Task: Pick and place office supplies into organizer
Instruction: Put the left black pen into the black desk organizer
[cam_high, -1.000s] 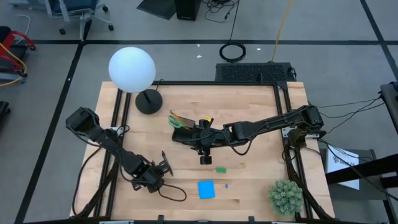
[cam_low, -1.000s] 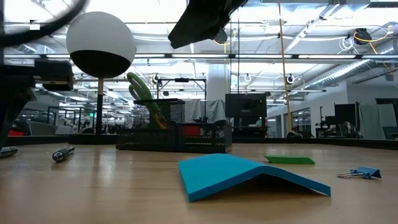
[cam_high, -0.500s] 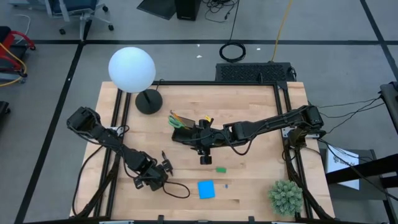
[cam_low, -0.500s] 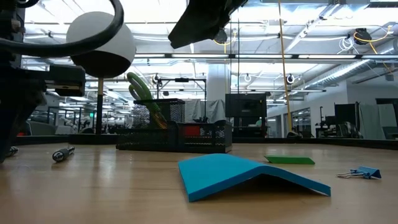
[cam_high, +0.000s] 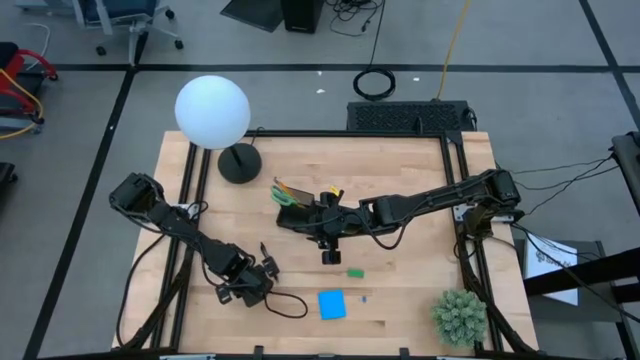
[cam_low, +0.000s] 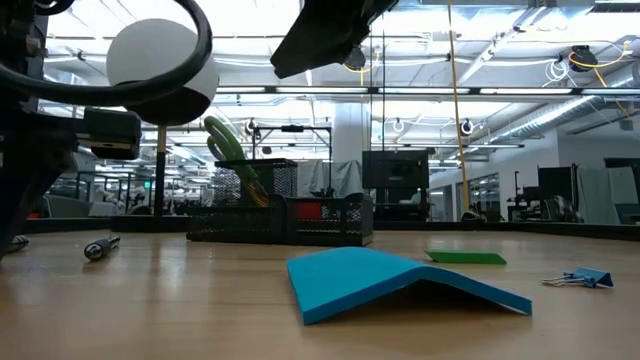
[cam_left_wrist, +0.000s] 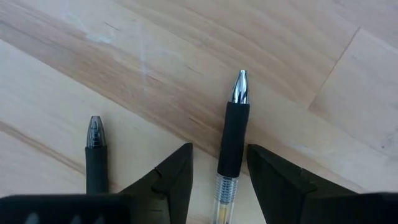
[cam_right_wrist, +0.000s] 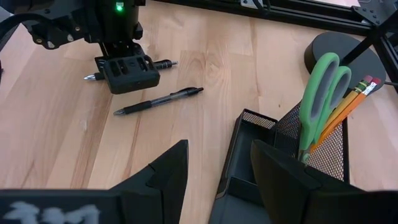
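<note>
Two dark pens lie flat on the wooden table near its left front. My left gripper (cam_left_wrist: 219, 149) points down over them, open, with one finger on each side of one pen (cam_left_wrist: 235, 118). I cannot tell whether a finger touches it. The other pen (cam_left_wrist: 94, 155) lies beside the gripper. The black mesh organizer (cam_right_wrist: 292, 155) stands mid-table, with green-handled scissors (cam_right_wrist: 320, 93) and pencils (cam_right_wrist: 354, 99) upright in its tall compartment. My right gripper (cam_right_wrist: 219, 149) hovers open and empty just beside the organizer. A blue sticky-note pad (cam_high: 331, 304) and a green eraser (cam_high: 355, 272) lie toward the near edge.
A white globe lamp (cam_high: 212, 112) stands on its round black base (cam_high: 238, 162) at the far left. A potted plant (cam_high: 458, 315) sits at the near right corner. A small binder clip (cam_low: 580, 277) lies by the pad, and a cable (cam_high: 288, 306) loops beside my left gripper.
My left gripper has sunk a little, tipping slightly over the pens. My right arm and the loose items have kept still.
</note>
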